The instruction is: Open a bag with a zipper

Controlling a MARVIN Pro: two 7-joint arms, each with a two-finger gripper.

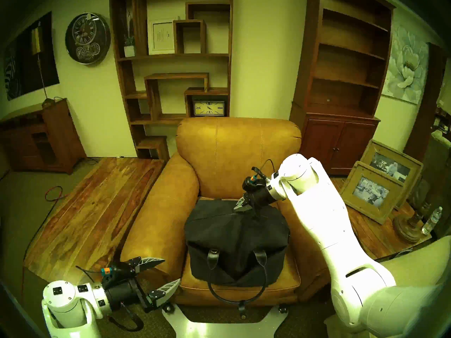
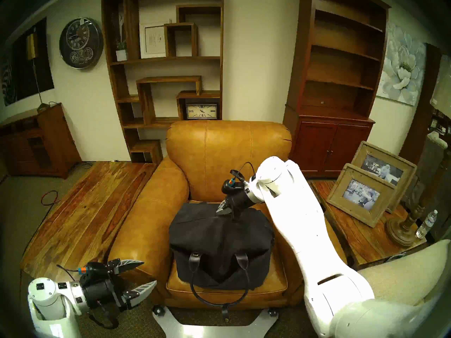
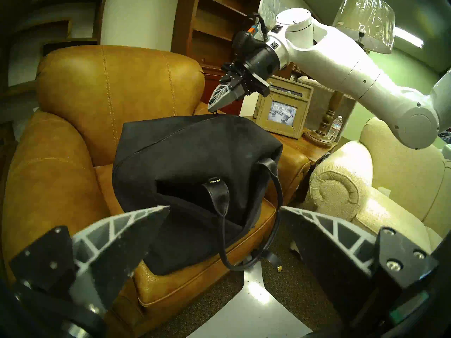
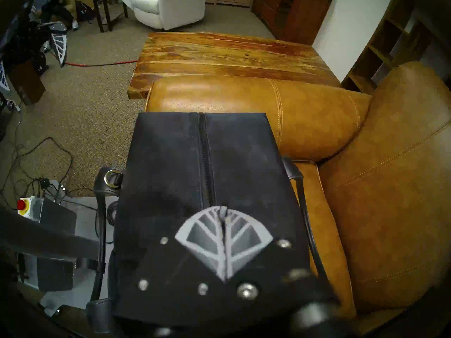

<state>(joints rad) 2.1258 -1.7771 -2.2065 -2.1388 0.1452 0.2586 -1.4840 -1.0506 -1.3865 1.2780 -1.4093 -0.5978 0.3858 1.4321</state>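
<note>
Left hand (image 1: 159, 274) gaping, empty; right hand (image 1: 238, 206) pinched on zipper (image 4: 204, 159) pull; bag (image 1: 234, 242) partly unzipped, contents unseen, on armchair (image 1: 156, 208).

Bag (image 1: 234, 235): matt black canvas, smooth leather handles (image 1: 261, 257), metal ring (image 4: 111, 178). Armchair (image 1: 239, 149): glossy tan leather. Side table (image 1: 92, 203): polished wood.

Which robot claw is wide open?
The left gripper, low beside the armchair, has its fingers spread wide. The right gripper, over the black bag, is pinched shut.

Looks like a furniture showroom: tan leather armchair (image 1: 238, 154), wooden bookcases (image 1: 170, 62), wall clock (image 1: 87, 39), framed pictures (image 1: 380, 183), plastic-wrapped lamp (image 3: 364, 23).
</note>
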